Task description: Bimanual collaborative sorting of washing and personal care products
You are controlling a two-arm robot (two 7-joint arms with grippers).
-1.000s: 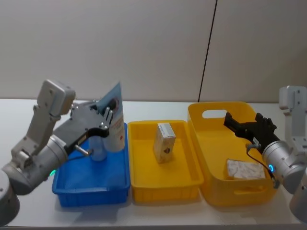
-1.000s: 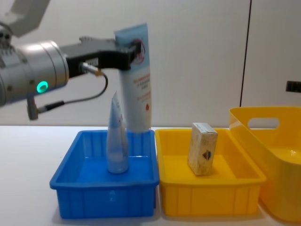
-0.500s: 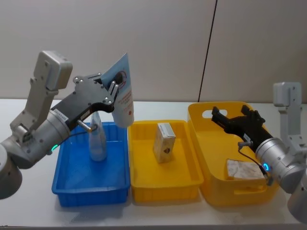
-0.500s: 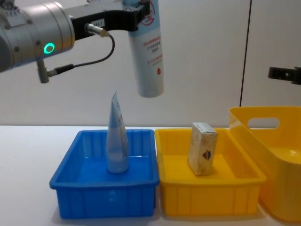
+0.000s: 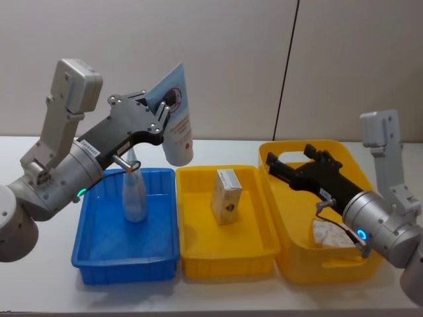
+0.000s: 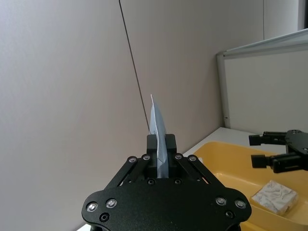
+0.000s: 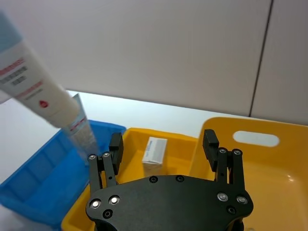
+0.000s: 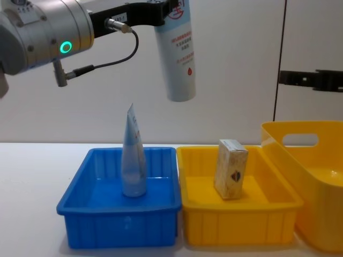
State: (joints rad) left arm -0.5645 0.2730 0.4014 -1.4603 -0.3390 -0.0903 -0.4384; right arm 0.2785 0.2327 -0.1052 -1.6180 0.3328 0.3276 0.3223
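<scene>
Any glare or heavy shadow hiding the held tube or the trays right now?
Head view: even light, no glare on the held tube, only a soft shadow before the blue tray. Chest view: the tube's top is cut by the frame edge. Left wrist view: the left hand shows dark against the pale wall.

Arm shells: pale grey, boxy upper links, rounded silver wrists.
Wrist lights: green ring on left, bluish on right.
Left gripper: black plate, linkage bars, silver screws.
Right gripper: black, matching build, paired screws.
Cable: thin dark loop from metal plug.
Label: white strip, print seemingly numerals.
</scene>
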